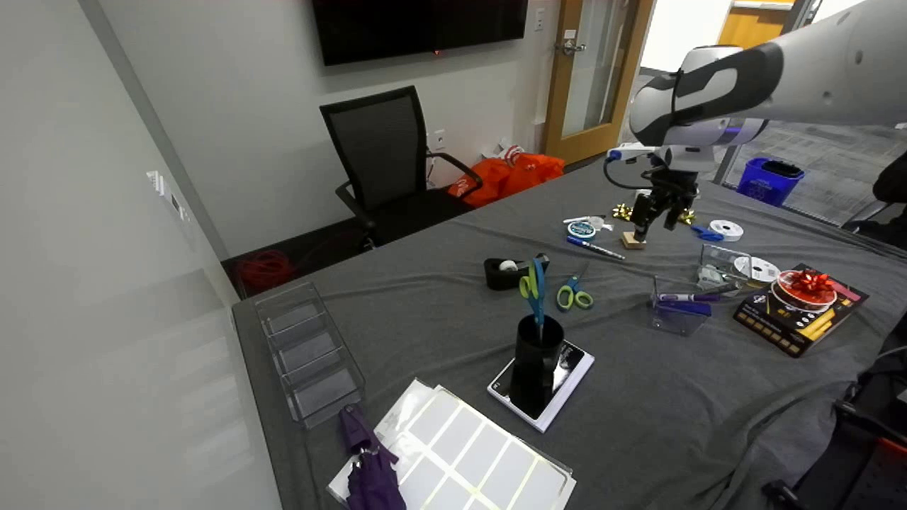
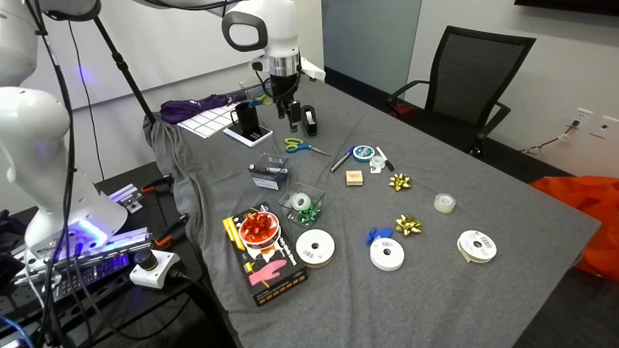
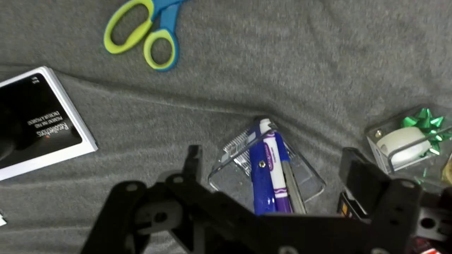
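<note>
1. The black two-fingered gripper [image 3: 273, 158] hangs above the grey-cloth-covered table [image 2: 416, 299], its fingers spread wide and holding nothing.
2. Below, between the fingers in the wrist view, sits an open-topped clear plastic marker box [image 3: 304, 178], nearer the table's robot-side edge than the edge by the black mesh chair [image 2: 478, 77].
3. In it lie a blue plastic item [image 3: 263, 187], a white-and-purple marker [image 3: 275, 164] and a grey-and-blue pen [image 3: 293, 183].
4. A clear plastic tape box [image 2: 315, 194], with a white roll [image 2: 301, 202] inside, stands near it, toward the table end by the orange bags [image 2: 585, 208].
5. Blue-and-lime scissors [image 3: 168, 19] lie well apart on the chair side, plain cloth running between.
6. Toward the opposite end, a black-and-white carton [image 3: 42, 120] carries a black mug [image 2: 247, 117].
7. A black printed cardboard box [image 2: 285, 263] lies close to the robot-side edge; the wider stretch of cloth around the marker box is chairward.
</note>
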